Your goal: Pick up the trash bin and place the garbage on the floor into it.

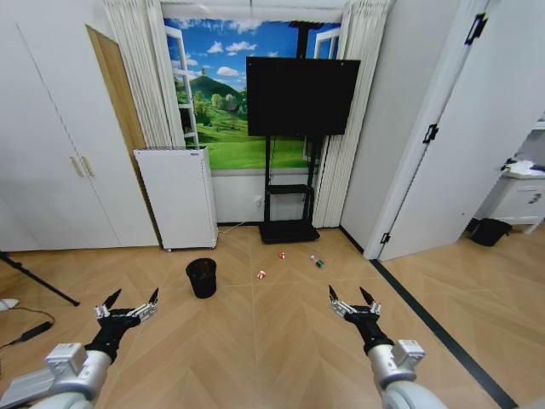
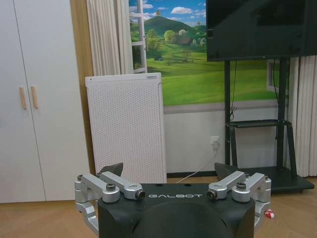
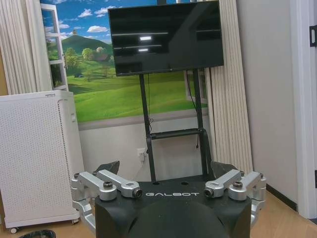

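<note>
The trash bin (image 1: 202, 278), a small black mesh wastebasket, stands upright on the wood floor ahead and slightly left. To its right lies the garbage: a red-and-white scrap (image 1: 261, 274), another (image 1: 282, 255) farther back, and a green piece (image 1: 318, 262). My left gripper (image 1: 132, 300) hovers open, near and left of the bin, holding nothing. At the same height, my right gripper (image 1: 348, 295) is open and empty, nearer than the green piece. The left wrist view shows the open left gripper (image 2: 168, 168) and one red-and-white scrap (image 2: 269, 214). In the right wrist view are the open right gripper (image 3: 164, 166) and the bin's rim (image 3: 37, 233).
A white cabinet (image 1: 177, 198) stands against the back wall behind the bin, with a TV on a black stand (image 1: 294, 170) to its right. A tripod leg and cable (image 1: 38, 285) lie far left. A low black basket (image 1: 490, 231) sits beyond the open door (image 1: 443, 153) on the right.
</note>
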You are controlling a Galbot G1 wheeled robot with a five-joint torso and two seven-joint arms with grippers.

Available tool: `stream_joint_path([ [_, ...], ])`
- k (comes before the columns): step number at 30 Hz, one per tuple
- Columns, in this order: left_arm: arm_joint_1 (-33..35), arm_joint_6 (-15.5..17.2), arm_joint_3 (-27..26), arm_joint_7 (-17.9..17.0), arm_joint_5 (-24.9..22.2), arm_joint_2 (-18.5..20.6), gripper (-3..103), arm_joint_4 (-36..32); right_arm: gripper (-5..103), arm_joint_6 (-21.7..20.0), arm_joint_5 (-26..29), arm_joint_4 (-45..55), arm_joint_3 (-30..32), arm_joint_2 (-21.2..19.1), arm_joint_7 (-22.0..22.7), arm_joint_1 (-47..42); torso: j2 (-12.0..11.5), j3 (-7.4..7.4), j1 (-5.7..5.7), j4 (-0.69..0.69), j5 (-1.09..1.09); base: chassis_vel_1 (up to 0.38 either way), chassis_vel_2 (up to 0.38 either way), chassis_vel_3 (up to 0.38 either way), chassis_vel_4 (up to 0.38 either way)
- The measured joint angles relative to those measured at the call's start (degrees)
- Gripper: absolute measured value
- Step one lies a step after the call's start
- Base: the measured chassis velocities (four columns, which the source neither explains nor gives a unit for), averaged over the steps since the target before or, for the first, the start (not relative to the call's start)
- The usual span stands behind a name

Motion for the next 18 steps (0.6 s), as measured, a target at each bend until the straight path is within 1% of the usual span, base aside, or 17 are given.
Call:
stream_joint_path([
  [18, -0.8, 0.2, 0.3, 0.0, 0.3, 0.5, 100, 0.8, 100, 0.2, 0.0, -0.7, 0.1, -0.1, -0.1, 0.6, 0.0, 0.0, 0.0, 0.0, 0.0, 0.0, 0.0, 0.0, 0.0],
])
